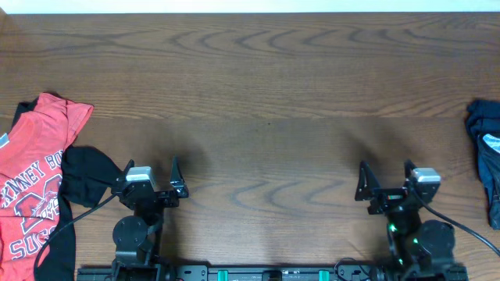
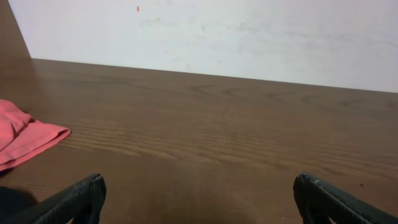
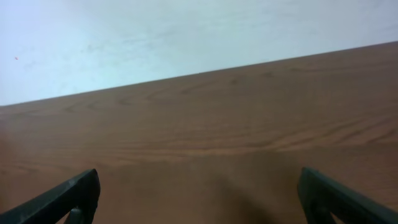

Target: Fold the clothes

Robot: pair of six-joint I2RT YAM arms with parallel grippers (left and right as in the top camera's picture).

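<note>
Left tool (image 1: pixel 151 166) sat near the front edge of the table (image 1: pixel 266 78), jaws spread wide, nothing between them. Left wrist view confirmed this: both fingers of the left tool (image 2: pixel 199 190) stood far apart with only bare wood grain between. Right tool (image 1: pixel 385 168) was likewise at the front edge, on the opposite side, jaws fully apart and holding nothing. Right wrist view showed the same tool (image 3: pixel 199 186) over bare tabletop.

Clothes lay in two places, both well apart from the centre. A red T-shirt (image 1: pixel 35 172) with white lettering was spread at the left edge of the table, partly cut off by the frame. A black garment (image 1: pixel 86 176) lay against its right side, just beside the left arm's base; whether it ran under the red shirt could not be told. A corner of the red fabric (image 2: pixel 25 137) showed at the left of the left wrist view. A dark blue garment (image 1: pixel 486 156) was bunched at the far right edge, with a pale patch on it. Neither tool touched any cloth.
</note>
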